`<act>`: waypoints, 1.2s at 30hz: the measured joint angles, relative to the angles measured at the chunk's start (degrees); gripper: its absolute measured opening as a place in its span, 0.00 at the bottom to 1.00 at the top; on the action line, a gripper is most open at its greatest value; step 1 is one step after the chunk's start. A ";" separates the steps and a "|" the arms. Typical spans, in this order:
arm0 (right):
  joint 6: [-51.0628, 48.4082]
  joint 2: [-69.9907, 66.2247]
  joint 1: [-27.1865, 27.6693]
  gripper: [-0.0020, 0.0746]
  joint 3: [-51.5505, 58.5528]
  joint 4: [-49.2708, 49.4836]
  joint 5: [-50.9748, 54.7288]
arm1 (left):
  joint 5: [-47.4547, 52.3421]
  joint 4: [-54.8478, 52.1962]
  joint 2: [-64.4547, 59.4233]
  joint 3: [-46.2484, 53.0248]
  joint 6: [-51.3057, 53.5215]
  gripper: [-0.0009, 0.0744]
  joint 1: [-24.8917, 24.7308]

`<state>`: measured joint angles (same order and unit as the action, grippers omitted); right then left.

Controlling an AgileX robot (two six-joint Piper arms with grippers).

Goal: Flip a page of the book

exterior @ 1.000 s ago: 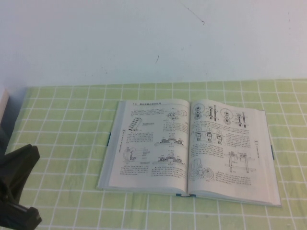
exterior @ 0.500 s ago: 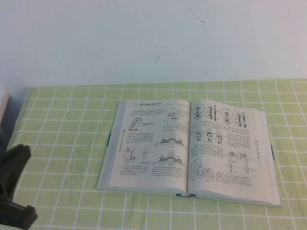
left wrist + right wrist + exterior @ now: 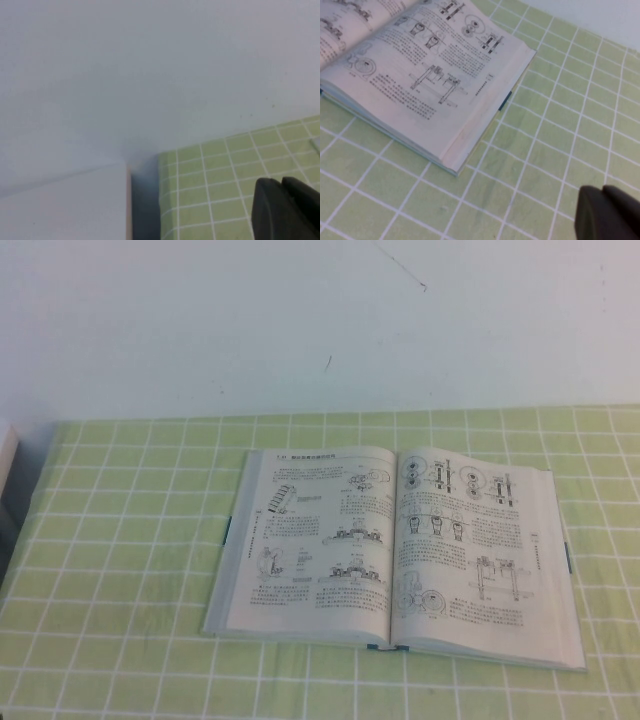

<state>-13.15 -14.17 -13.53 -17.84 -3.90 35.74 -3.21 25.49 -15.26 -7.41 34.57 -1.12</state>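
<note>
We saw the book (image 3: pixel 400 550) lying open and flat on the green checked cloth (image 3: pixel 120 540), its right-hand page (image 3: pixel 435 75) untouched. The left gripper (image 3: pixel 285 207) sat far off to the left, its tips pressed together; the right gripper (image 3: pixel 607 212) hung near the book's outer corner, also closed. We judged the risk to be closed tips catching several leaves at once, or creasing the thin paper.
</note>
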 joint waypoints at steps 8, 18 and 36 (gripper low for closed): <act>0.00 0.00 0.00 0.02 0.00 0.00 0.00 | 2.05 -15.11 5.00 7.91 -17.36 0.01 1.48; 0.00 0.00 0.00 0.02 0.00 0.00 0.00 | 14.24 -23.56 11.73 8.74 -33.41 0.01 1.48; 0.00 0.00 0.00 0.02 0.00 0.00 0.00 | 21.03 -23.69 15.84 8.63 -40.02 0.01 1.48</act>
<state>-13.15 -14.17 -13.53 -17.84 -3.90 35.74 17.82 1.80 0.58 1.23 -5.45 0.35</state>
